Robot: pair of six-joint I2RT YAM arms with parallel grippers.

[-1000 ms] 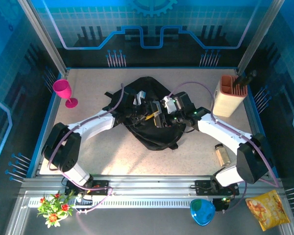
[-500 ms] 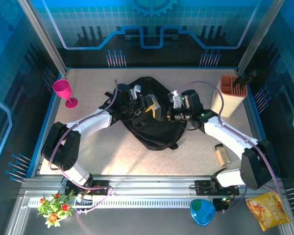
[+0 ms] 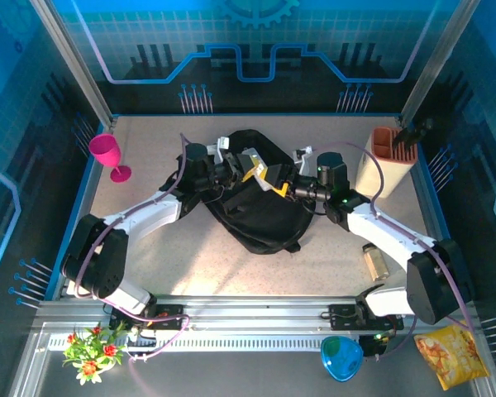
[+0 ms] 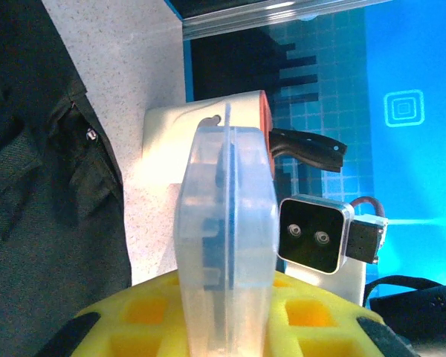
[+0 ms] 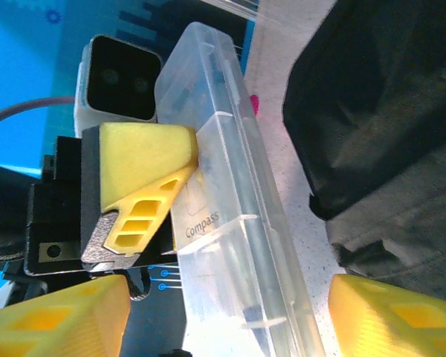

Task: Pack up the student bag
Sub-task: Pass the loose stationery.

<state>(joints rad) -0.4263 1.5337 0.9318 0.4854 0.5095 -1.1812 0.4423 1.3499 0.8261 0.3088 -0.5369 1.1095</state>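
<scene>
Clear plastic compass case [image 4: 224, 216] clamped in left gripper [image 3: 252, 171] over large black fabric backpack [image 3: 260, 219]
Right gripper [image 5: 230, 320] gapes loose around it; case contents blurred

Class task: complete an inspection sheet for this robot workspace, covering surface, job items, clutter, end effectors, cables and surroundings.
Surface: speckled table, no spills seen.
Job's things: student bag lying mid-table; clear compass case held off the table.
Clutter: pink goblet, beige knife holder, jar.
End effectors: left end effector shut on the compass case; right end effector open, straddling it.
Cables: purple cables loop above both arms.
Surroundings: blue panelled walls; snack bag and flowers off the table.
</scene>
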